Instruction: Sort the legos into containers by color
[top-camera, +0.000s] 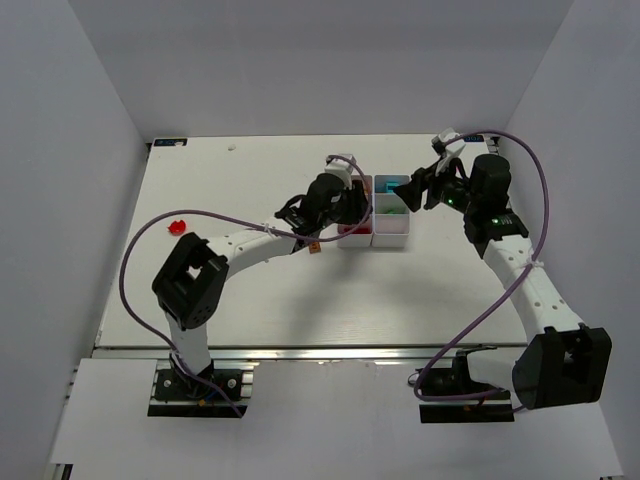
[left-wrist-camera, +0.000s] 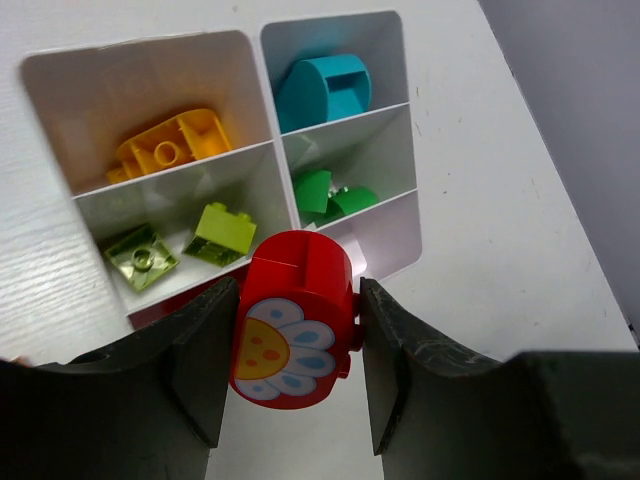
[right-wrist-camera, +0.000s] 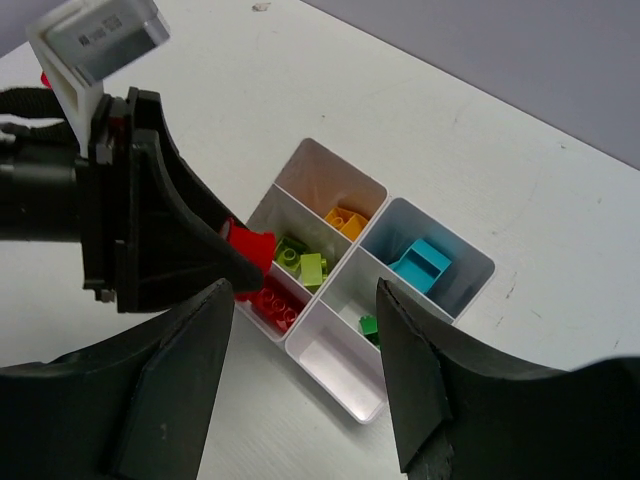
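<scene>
Clamped partway shut, the left gripper held a red flower-printed brick just over the white tray, at lower centre of the left wrist view. The right gripper hovered near the tray, open and empty. Released off-centre, the brick could strike a divider and tip in with the lime pieces or into the bare cell. The right wrist view best showed the red bricks in their compartment; only the top view showed a stray red piece at middle left.
</scene>
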